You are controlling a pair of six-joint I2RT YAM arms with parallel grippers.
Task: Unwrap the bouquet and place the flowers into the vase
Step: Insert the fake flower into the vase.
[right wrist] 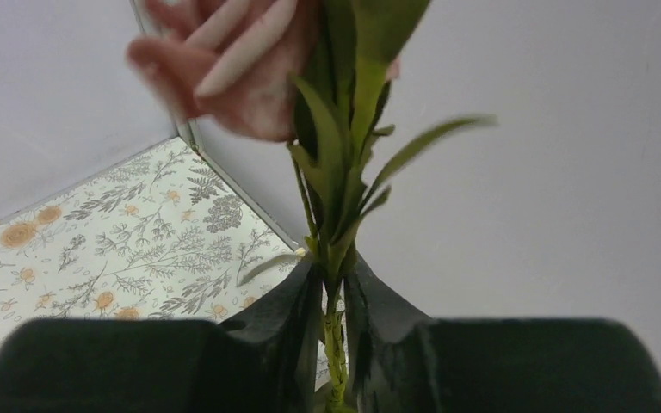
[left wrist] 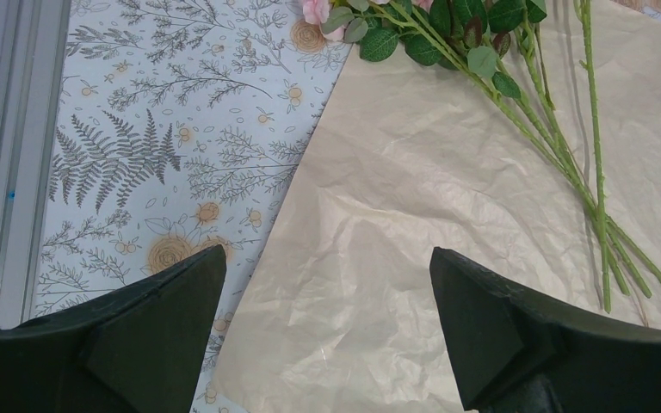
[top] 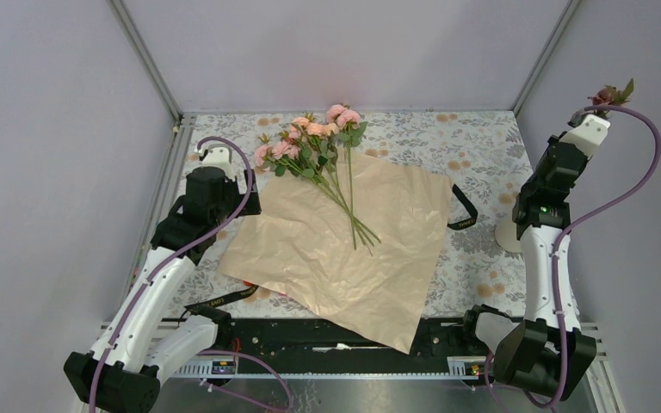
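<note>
The bouquet lies unwrapped: the crinkled tan paper (top: 344, 249) (left wrist: 413, 215) is spread flat. Several pink and peach flowers (top: 314, 142) rest across its far corner, stems (left wrist: 568, 163) fanning toward the middle. My left gripper (left wrist: 327, 262) hovers open over the paper's left edge with nothing between its fingers. My right gripper (right wrist: 334, 275) is raised high at the far right (top: 601, 107). Its jaws stand slightly apart around the green stem of one mauve rose (right wrist: 224, 60) (top: 609, 93). Only a cream bit of the vase (top: 508, 234) shows beside the right arm.
One black ribbon (top: 465, 211) lies off the paper's right corner, another (top: 219, 301) near its front left edge. The floral tablecloth (top: 482, 146) covers the table. Grey walls close in the left, back and right, with a metal rail (left wrist: 9, 172) along the left edge.
</note>
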